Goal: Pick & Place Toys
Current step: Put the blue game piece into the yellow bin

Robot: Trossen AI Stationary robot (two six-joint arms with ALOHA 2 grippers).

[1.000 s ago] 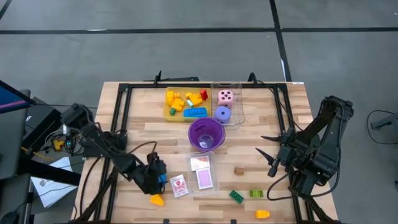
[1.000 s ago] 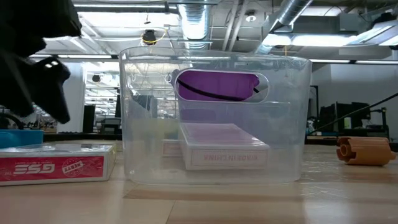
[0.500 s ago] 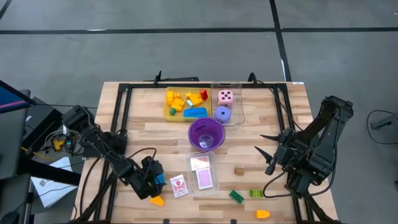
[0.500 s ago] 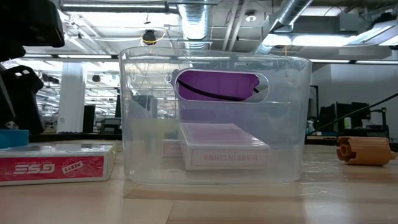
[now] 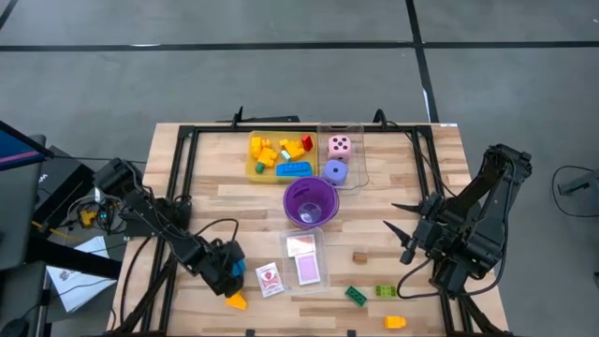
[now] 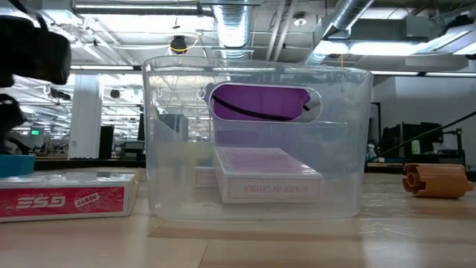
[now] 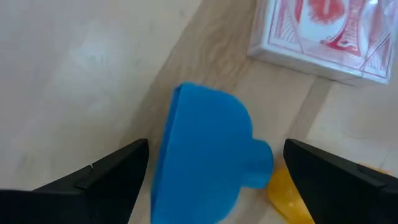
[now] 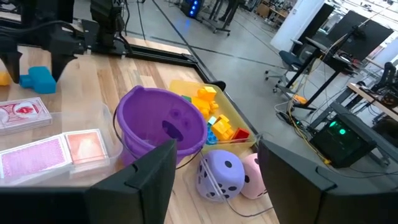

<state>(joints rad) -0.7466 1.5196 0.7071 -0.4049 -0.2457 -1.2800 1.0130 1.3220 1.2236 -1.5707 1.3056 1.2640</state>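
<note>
A blue brick [image 7: 205, 162] lies on the table near its front left. My left gripper [image 7: 214, 180] points down over it, open; one finger stands on each side of the brick, and both are apart from it. In the high view this gripper [image 5: 231, 270] is left of a white-red card pack [image 5: 270, 279], with a yellow piece [image 5: 236, 301] just nearer. Green bricks [image 5: 356, 296] and a yellow brick [image 5: 395, 321] lie at the front right. My right gripper [image 5: 404, 234] hangs open above the table's right side, with nothing between its fingers.
A clear tray [image 5: 306, 259] with cards sits at the front middle. The purple cup [image 5: 310, 202] is behind it. At the far side stand a yellow tray [image 5: 279, 156] of bricks and a clear tray [image 5: 354, 154] with a pink and a purple die. A brown piece [image 5: 359, 256] lies right of the cards.
My left gripper has rolled about the line it points along while staying over the blue brick, and its fingers now stand on either side of it. In the low view its dark shape has shifted to the left. The brick has shifted slightly to the left.
</note>
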